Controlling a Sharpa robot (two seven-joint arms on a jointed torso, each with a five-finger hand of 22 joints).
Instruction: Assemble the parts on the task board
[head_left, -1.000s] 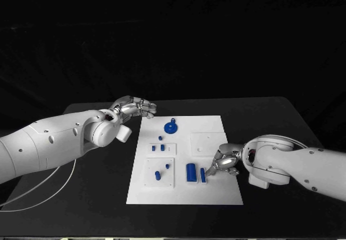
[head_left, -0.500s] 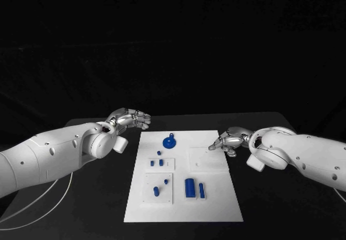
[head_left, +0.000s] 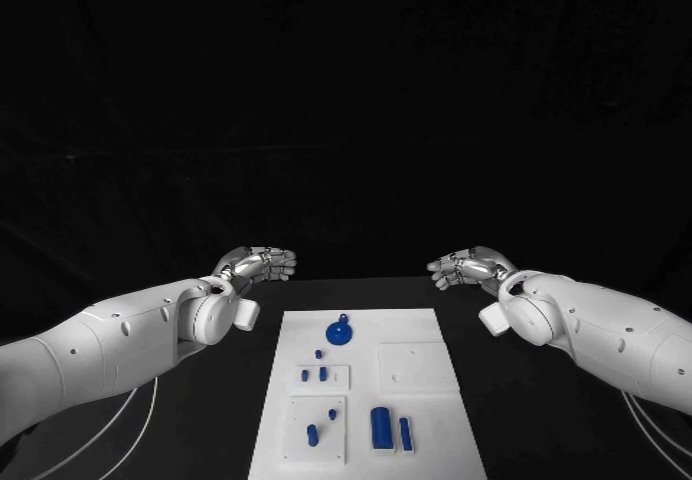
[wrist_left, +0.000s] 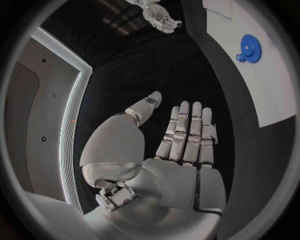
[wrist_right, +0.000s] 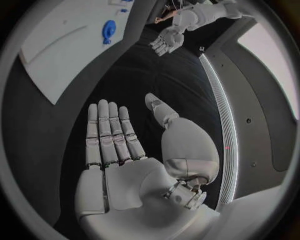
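Both arms are raised above the far end of the black worktop (head_left: 512, 400), one on each side of the white task board (head_left: 418, 440). The left robot hand (head_left: 260, 265) sits up past the board's far left corner and the right robot hand (head_left: 464, 268) past its far right corner, well apart from each other and touching nothing. From behind each wrist you can see the palm flat and the fingers (wrist_left: 186, 131) stretched out straight side by side with the thumb off to one side, so both are released and empty; the right one's fingers (wrist_right: 109, 131) look just the same. The board lies flat in the middle of the worktop with the blue parts still resting on it: a round gear-like piece (head_left: 339, 333) with a small tab near the far end, a few small pegs (head_left: 322, 374) on raised white squares along the left side, and two longer blocks (head_left: 382, 428) lying flat side by side near the close end. A bare raised white square (head_left: 408, 366) sits on the board's right half.
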